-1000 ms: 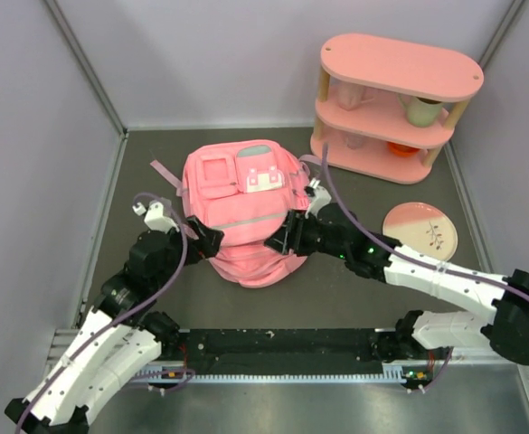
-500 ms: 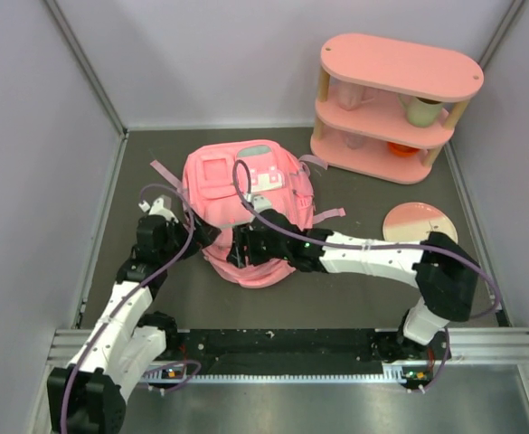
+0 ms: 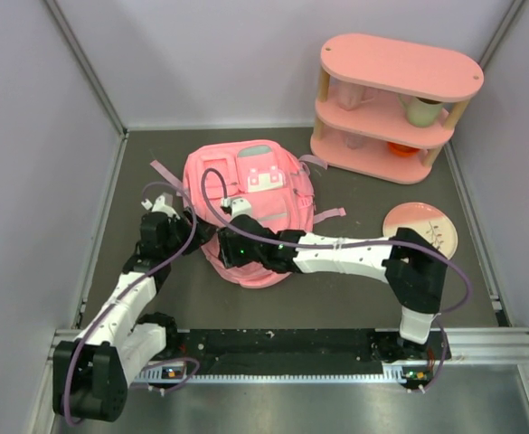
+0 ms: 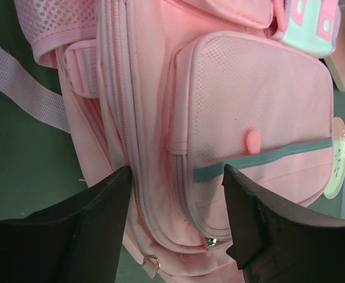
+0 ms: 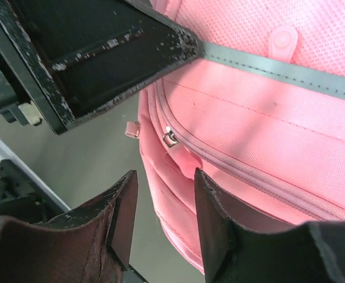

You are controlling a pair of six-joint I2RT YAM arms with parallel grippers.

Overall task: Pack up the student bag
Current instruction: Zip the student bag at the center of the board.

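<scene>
**One bag, two grippers at its near end**

One student bag lay front-up in mid-tabletop, left of one three-tier shelf unit and one plate. Left gripper: jaws wide, the bag's side zipper showing in the gap. Right gripper: jaws narrower but apart, over the lower zipper edge. Whether either touched the fabric could not be told. From above, the right arm hid part of the bag's lower half. Shelf contents were partly hidden; one pale cup could be made out.
</scene>
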